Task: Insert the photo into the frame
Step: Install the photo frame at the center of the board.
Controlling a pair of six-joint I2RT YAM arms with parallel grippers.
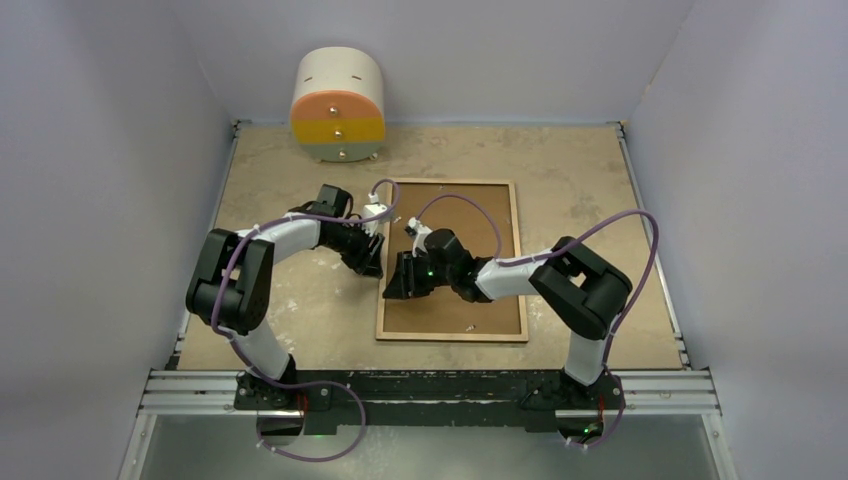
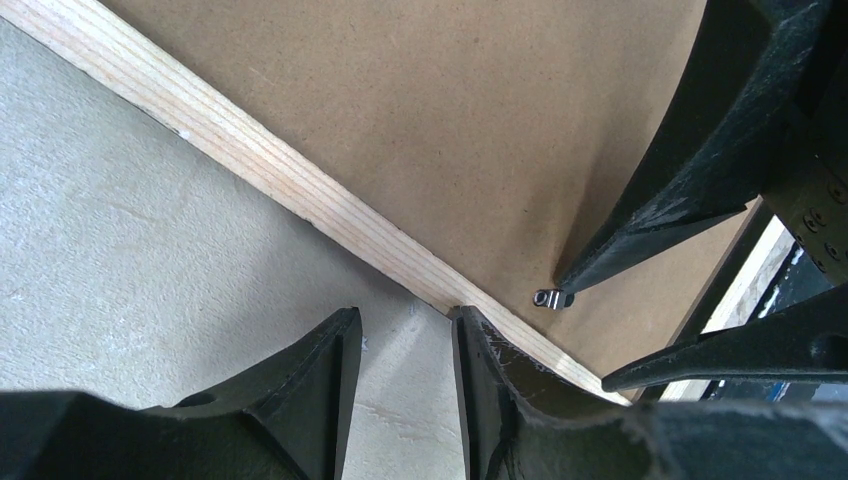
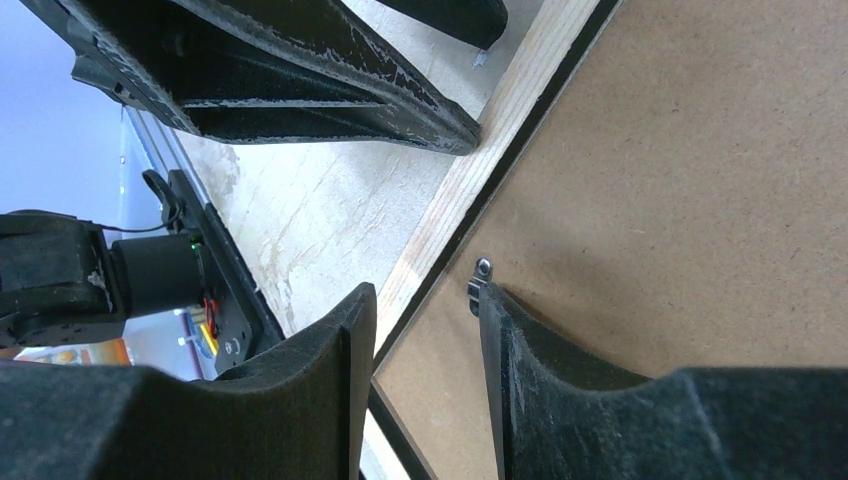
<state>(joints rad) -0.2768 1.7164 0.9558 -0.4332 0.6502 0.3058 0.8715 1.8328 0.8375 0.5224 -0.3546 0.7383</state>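
At the left rail of the frame (image 1: 452, 335) as the top view shows it, both sets of jaws are down low, nearly tip to tip. Left gripper (image 2: 402, 318): jaws part spread, nothing between them but bare surface (image 1: 600, 190); one fingertip sits against the outer edge of the light-wood rail, the other over the surface just outside it. Right gripper (image 3: 425, 300): jaws also spread, pinching nothing, straddling the rail from the opposite side; one fingertip touches a small metal clip (image 3: 481, 272) at the edge of the brown backing board (image 1: 455, 310), the other hangs over the rail's outer side. Frame lies flat, wood back up, mid-surface, long side running away from the arm bases, with the backing board sitting inside it and a thin dark gap showing between board and rail. Both arms reach inward from their bases at the near edge. Rounded white, orange and yellow drawer unit (image 1: 337, 105) stands at the far edge, well apart from the frame.
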